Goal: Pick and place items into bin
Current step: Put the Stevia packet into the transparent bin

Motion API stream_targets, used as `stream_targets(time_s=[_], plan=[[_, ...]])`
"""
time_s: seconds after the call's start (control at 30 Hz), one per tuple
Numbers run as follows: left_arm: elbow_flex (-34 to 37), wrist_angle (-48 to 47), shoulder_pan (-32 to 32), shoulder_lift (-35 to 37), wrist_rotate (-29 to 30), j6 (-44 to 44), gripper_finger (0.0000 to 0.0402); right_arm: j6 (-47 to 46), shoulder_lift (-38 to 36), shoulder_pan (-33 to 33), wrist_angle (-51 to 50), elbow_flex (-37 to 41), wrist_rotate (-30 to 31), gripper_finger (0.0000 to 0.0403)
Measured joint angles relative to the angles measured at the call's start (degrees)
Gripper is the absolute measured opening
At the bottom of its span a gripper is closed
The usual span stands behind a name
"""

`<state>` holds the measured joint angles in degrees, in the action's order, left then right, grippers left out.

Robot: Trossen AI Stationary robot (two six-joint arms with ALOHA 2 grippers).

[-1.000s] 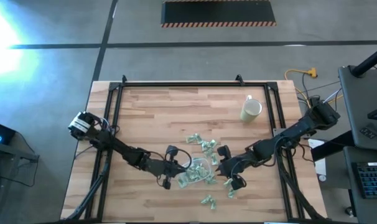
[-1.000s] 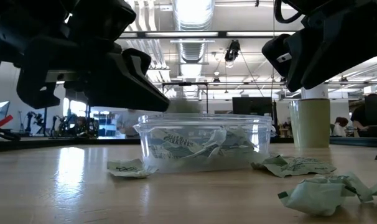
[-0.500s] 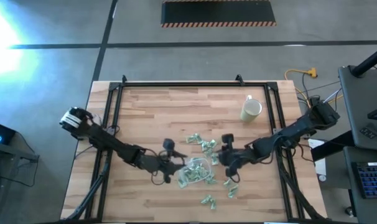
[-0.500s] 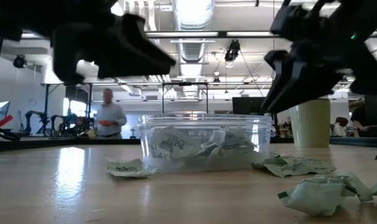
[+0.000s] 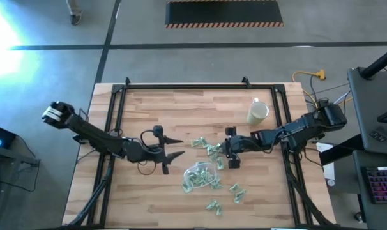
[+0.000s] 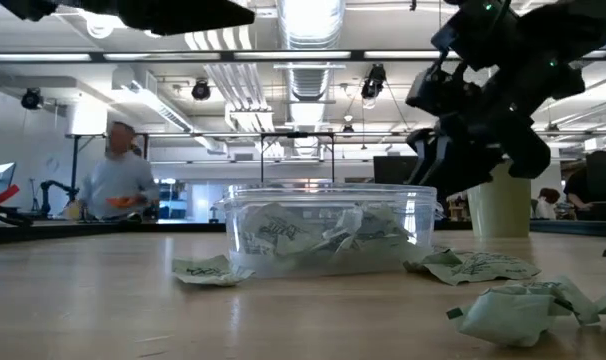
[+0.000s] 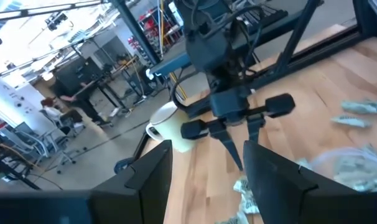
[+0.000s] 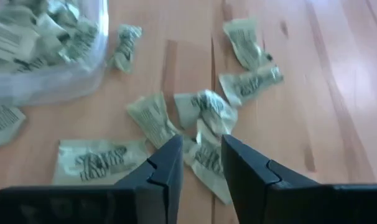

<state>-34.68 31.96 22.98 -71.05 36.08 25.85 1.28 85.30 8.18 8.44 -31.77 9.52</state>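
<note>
The bin (image 5: 200, 176) is a clear shallow tub with several pale-green wrapped items (image 6: 313, 232) inside. More items lie loose on the wood: a cluster (image 5: 207, 147) beyond the bin and a few (image 5: 235, 191) on its near side. My right gripper (image 5: 219, 151) slants down over the far cluster, its fingers (image 8: 167, 168) slightly open above a crumpled item (image 8: 207, 112). My left gripper (image 5: 179, 147) stands open and level, raised well above the table to the left of the bin, with nothing between its fingers (image 7: 151, 180).
A cream mug (image 5: 258, 112) stands at the far right of the table. Black frame rails (image 5: 117, 121) run along the table's left, far and right edges. Bare wood lies left of the bin and along the far side. A person moves in the room behind.
My left gripper has opened over the bin, then risen and drawn back toward the table's left edge, tipping up to level. My right gripper has swung from the bin's near right side toward the far edge, over the loose cluster, and dipped lower.
</note>
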Motion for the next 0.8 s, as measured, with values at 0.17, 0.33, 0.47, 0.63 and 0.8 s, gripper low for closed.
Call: stream_targets(time_s=[0.17,0.33,0.47,0.63,0.8], plan=[[1.41,-0.01,-0.1,-0.15,-0.05,-0.03,0.018,-1.55,0.0,-0.35,3.07,2.01,-0.64,0.0123],[1.51,0.64,-0.11,-0.15,-0.09,-0.04,0.018,-1.72,0.11,-0.35,7.11,3.68,-0.66,0.0148],[1.51,0.58,-0.11,-0.15,-0.11,-0.07,0.018,-2.14,0.11,-0.35,7.28,3.89,-0.66,0.0166],[1.51,0.59,-0.11,-0.15,-0.12,-0.13,0.018,-2.57,0.11,-0.35,8.68,3.93,-0.61,0.0175],[1.51,0.6,-0.11,-0.15,-0.12,-0.17,0.018,-0.89,0.11,-0.35,10.95,4.14,-0.61,0.017]])
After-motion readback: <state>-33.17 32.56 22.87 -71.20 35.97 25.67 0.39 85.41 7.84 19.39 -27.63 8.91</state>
